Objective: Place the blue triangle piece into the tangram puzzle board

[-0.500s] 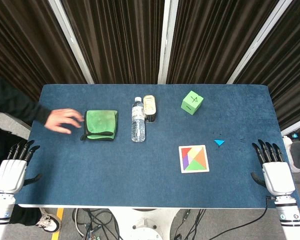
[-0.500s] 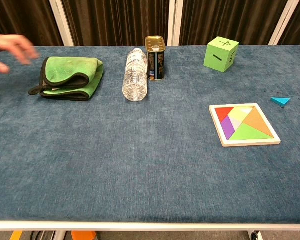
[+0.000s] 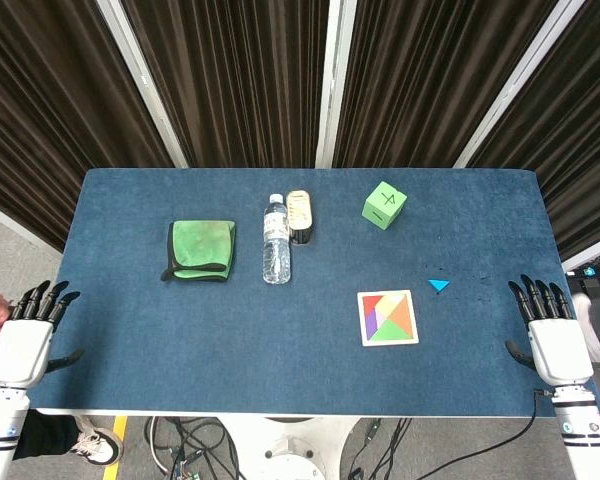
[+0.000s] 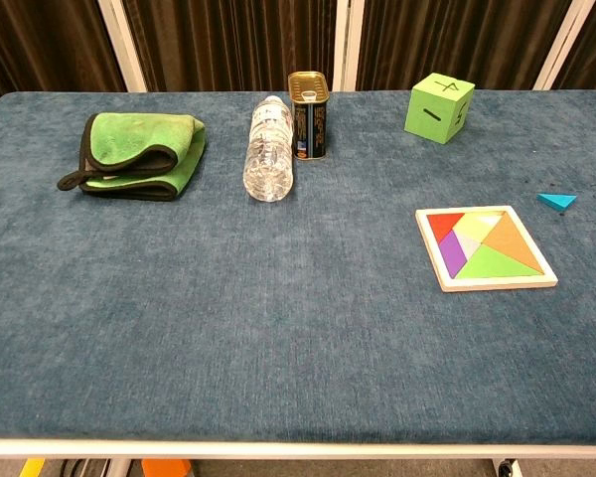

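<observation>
Small blue triangle piece [image 3: 439,285] lies flat on cloth, near tangram puzzle board [image 3: 388,318], not touching.

Bkgd: dark brown pleated curtains [image 3: 240,80] across the whole back, w/ white slanted poles [image 3: 328,80] in front of them, fanning outward twd the top in the head view. Table [image 3: 280,370] is rectangular, covered w/ blue carpet-like fabric, white edge along the front. Below the front edge: white pedestal base [image 3: 285,460] and a tangle of black cables [image 3: 185,445]. Floor [image 3: 10,240] is grey, w/ yellow tape strip [image 3: 110,435] at lower left. Light even, soft shadows.
</observation>
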`<state>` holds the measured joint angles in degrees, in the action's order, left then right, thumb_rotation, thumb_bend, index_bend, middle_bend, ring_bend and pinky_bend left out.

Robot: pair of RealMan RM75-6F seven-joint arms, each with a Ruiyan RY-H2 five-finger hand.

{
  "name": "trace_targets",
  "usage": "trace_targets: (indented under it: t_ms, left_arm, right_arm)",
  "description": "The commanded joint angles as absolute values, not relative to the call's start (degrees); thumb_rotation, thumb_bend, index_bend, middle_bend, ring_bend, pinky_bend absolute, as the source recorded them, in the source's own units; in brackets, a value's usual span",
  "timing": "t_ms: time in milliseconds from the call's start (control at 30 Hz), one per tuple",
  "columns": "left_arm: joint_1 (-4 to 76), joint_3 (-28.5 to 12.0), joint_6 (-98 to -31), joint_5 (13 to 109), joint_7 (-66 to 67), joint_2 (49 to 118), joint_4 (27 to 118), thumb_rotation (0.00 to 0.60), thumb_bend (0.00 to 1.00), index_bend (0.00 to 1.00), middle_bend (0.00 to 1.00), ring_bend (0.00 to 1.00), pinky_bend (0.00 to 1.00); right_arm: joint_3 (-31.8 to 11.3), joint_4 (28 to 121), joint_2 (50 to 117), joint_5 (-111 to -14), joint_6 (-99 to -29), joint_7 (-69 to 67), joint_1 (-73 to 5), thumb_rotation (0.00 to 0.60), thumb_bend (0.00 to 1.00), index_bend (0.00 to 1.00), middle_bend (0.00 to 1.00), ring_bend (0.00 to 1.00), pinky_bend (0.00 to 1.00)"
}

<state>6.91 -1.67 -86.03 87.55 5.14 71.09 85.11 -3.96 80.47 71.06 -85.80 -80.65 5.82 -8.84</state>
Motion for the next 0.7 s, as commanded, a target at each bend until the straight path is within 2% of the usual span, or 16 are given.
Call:
trace_targets:
  t_ms: [33, 267, 567, 700]
  left_arm:
    - [6.84, -1.58, -85.97, 87.56, 5.04, 70.86, 85.25, 0.6, 0.03, 0.17, 0.1, 0.01, 0.11]
    - [6.39, -1.5, -86.61, 87.82, 4.53, 70.64, 85.2, 0.6, 0.03, 0.17, 0.1, 0.01, 0.11]
    - [6.72, -1.29, -84.49, 86.89, 1.94, 70.47, 83.9, 0.6, 0.03, 0.17, 0.1, 0.01, 0.11]
    - [6.84, -1.29, -83.99, 86.69, 1.32, 70.59, 83.27, 0.6, 0.04, 0.17, 0.1, 0.01, 0.11]
  right_arm:
    - [-5.02, 79.55, 70.8, -84.33, -77.09, 6.46, -11.1, 0.6, 0.12, 0.0, 0.0, 0.0, 0.0]
    - [-7.13, 76.94, 70.96, -81.45, -63.91, 6.06, -19.37, 0.6, 0.12, 0.0, 0.0, 0.0, 0.0]
    - [-8.28, 72.92, 74.53, -78.2, -51.25, 6.46, -27.94, 0.6, 0.13, 0.0, 0.0, 0.0, 0.0]
    - [-8.2, 72.08, 75.68, -77.3, -48.32, 7.38, -30.25, 0.6, 0.13, 0.0, 0.0, 0.0, 0.0]
